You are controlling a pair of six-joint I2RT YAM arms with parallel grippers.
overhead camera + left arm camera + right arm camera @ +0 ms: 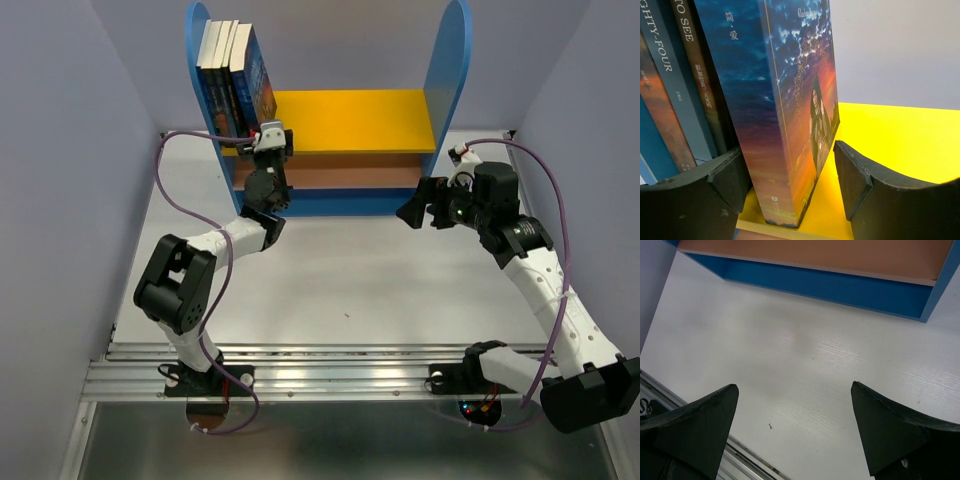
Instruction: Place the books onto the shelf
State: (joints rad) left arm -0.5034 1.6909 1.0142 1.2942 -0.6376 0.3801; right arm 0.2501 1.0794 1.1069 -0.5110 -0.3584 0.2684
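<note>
The jaws of my left pincer (789, 165) stand apart either side of the sunset book (785, 100), the right finger (875, 195) clear of its cover. It stands upright on the yellow board (900, 135) of the shelf (447, 70), rightmost of the books (228, 45). My right pincer (795, 390) gapes above the counter (790, 340).

Blue-orange sunset book (790, 125) upright on yellow shelf board (900, 145), three more books (695, 100) spine-out just beside it at left, left gripper (790, 167) straddling it, jaws parted, cover-side finger (865, 195) clear of cover, pale wall (890, 50) behind.
</note>
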